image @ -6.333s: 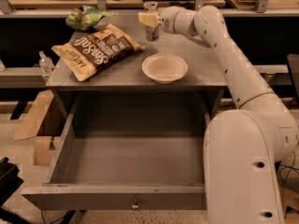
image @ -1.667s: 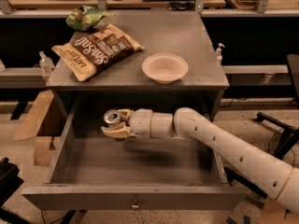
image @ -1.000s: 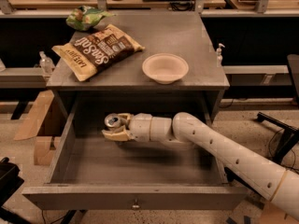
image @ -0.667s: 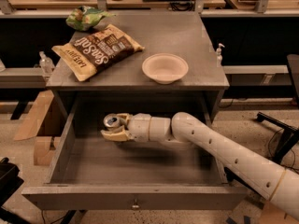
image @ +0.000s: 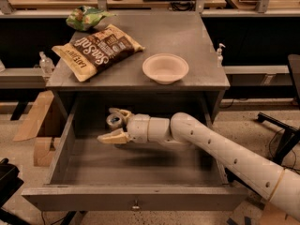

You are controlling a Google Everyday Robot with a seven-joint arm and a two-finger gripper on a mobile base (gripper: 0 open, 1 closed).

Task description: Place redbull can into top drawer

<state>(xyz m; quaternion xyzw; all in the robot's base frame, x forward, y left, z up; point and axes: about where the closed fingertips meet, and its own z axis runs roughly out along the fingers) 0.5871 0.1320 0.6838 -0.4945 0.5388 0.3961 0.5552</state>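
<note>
Grey tabletop point(image: 201, 36): 2 chip bags point(image: 96, 50), 1 white bowl point(image: 165, 68). Top drawer point(image: 187, 197) stands open below. Claw point(image: 108, 124) inside it, left of centre, 2 fingers open around redbull can point(image: 114, 120), upright, seemingly on the floor. Risk: knocked by the claw, the slim can may topple and roll.

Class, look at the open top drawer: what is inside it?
Inside the top drawer: the redbull can, near the back, with the gripper at it. The arm covers the floor at the right; the can's lower end is hidden.
</note>
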